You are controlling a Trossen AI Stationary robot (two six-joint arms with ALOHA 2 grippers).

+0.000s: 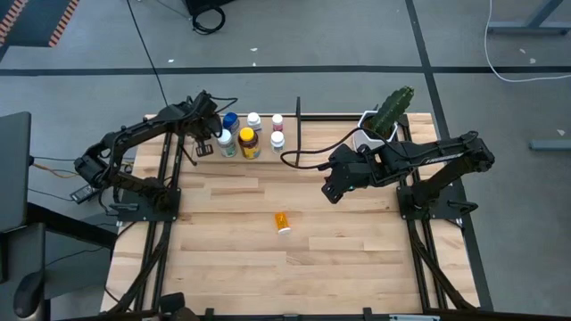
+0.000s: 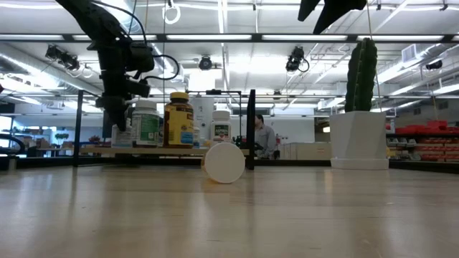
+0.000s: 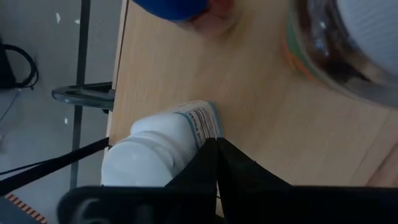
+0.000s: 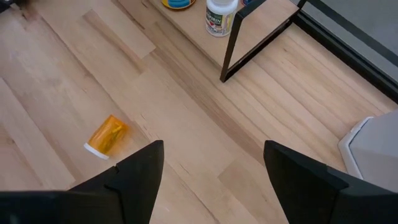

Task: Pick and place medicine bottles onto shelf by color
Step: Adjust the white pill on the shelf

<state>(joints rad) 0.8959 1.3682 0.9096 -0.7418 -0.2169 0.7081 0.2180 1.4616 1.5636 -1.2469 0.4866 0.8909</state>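
A: Left gripper [image 1: 203, 147] down at the near-left corner of the flat light-wood shelf with thin black upright rods [image 1: 268, 159]. Fingers [image 3: 214, 163] pinched fully together, holding nothing. Parked just beside the small white-capped bottle with green label [image 1: 227, 143], tips touching it or nearly so; hard to call from the wrist view.

B: Right side?

A: Right gripper [image 1: 332, 191] hanging high over the plank worktop [image 1: 232, 267], fingers [image 4: 140, 168] spread wide, empty. Arm reached in from the right edge, wrist tipped down. Aimed toward the small translucent orange bottle with white cap [image 1: 282, 221], lying on its side alone mid-worktop, well apart from the shelf.

B: Rest of the bottles?

A: Upright in a cluster on the shelf: amber yellow-lidded bottle [image 1: 249, 143] in the middle, blue-capped bottle [image 1: 230, 120] at the back, white-capped ones alongside. Probably grouped by colour already, orange one the last left off.

B: Risks?

A: Round body on its side, likely to roll if nudged. Tall green cactus in white pot [image 1: 390, 113] at the far-right corner, near the right arm.
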